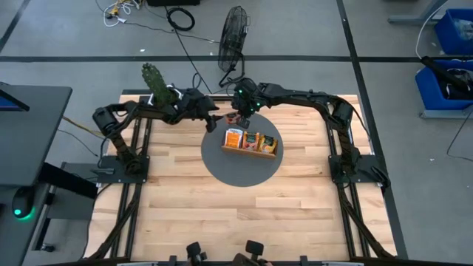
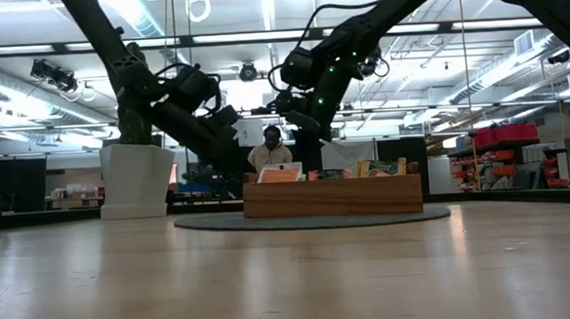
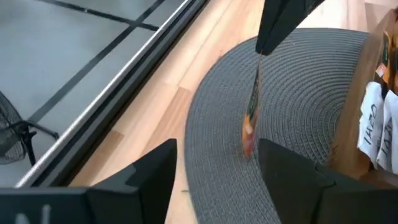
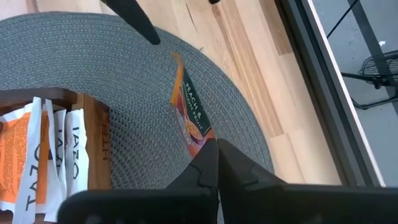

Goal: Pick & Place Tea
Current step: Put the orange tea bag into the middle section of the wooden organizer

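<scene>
Hovering over the mat's far left edge, the left gripper is seen with jaws spread and nothing in their grip. Just ahead of it, one sachet is held above the mat, pinched at a corner by the right gripper, jaws pressed together. Further right, more sachets are stood upright in the tray.

"TAZO" reads on white tea sachets in the wooden tray.
</scene>
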